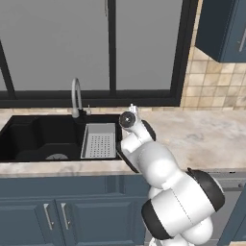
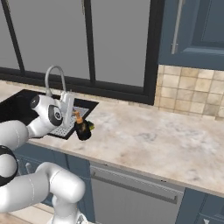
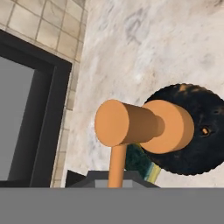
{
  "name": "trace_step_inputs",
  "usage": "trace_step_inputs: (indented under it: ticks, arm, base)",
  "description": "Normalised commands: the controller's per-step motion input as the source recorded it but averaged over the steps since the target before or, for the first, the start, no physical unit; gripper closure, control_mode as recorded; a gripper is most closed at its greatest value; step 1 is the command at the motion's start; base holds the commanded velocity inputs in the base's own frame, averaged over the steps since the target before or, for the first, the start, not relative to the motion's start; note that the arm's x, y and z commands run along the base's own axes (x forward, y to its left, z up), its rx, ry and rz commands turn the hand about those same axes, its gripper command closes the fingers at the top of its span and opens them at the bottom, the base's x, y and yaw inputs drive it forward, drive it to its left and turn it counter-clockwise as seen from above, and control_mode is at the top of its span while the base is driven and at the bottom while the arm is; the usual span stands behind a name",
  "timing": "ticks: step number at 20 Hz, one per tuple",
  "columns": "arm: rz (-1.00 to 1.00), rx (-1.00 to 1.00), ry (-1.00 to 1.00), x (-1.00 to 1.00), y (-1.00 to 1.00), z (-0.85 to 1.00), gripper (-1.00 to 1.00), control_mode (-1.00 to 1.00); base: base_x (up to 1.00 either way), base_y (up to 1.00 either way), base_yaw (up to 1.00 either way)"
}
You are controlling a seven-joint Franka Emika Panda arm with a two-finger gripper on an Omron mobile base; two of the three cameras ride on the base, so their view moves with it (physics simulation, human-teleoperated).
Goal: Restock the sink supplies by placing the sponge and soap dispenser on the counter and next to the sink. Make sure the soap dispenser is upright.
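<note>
- The soap dispenser point(image 2: 82, 129), a rounded black bottle with an orange pump top, stands on the beige marbled counter point(image 2: 144, 135) just beside the right edge of the black sink point(image 2: 17, 105).
- In the right base view the bottle stands roughly upright, with its pump pointing up toward the claw point(image 2: 73, 114).
- The claw comes down from above at the pump; its jaws are drawn nearly together, and the frames do not settle whether they pinch the pump or merely sit over it.
- From the hand view, looking down the claw, the orange pump head point(image 3: 114, 123) and collar sit over the black body point(image 3: 197, 131), with the marbled stone beneath.
- A sliver of green and yellow, the sponge point(image 3: 142, 164), peeks out just beside the bottle's base in the hand view; in the right base view a green patch point(image 2: 91, 127) shows against the bottle's right side.
- The grey perforated drain tray point(image 1: 100, 140) lies in the right part of the basin, and the curved chrome faucet point(image 1: 75, 97) rises behind it by the dark-framed window point(image 1: 111, 48).
- The white arm point(image 1: 158, 168) reaches over the counter's front edge above the dark blue cabinets point(image 1: 57, 206).
- Tan tile backsplash point(image 2: 192, 94) runs along the wall to the right.
</note>
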Motion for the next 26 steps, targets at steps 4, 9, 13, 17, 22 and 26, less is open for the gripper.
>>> trace_step_inputs:
  ticks: [4,9,13,17,22,26]
  arm:
    - [-0.08,0.13,0.0,0.0,0.13,-0.05,1.0,-1.0]
    - [-0.06,0.1,0.0,0.0,0.08,-0.12,1.0,-1.0]
    - [-0.05,0.08,0.0,0.0,0.03,-0.23,1.0,-1.0]
    - [-0.05,0.06,0.0,0.0,0.02,-0.28,1.0,-1.0]
    - [-0.06,0.04,-0.04,0.0,0.02,-0.26,1.0,-1.0]
    - [-0.06,0.03,-0.07,0.0,0.07,-0.24,1.0,-1.0]
  base:
    - [0.0,0.0,0.0]
    - [0.0,0.0,0.0]
    - [0.0,0.0,0.0]
    - [0.0,0.0,0.0]
    - [0.0,0.0,0.0]
    - [0.0,0.0,0.0]
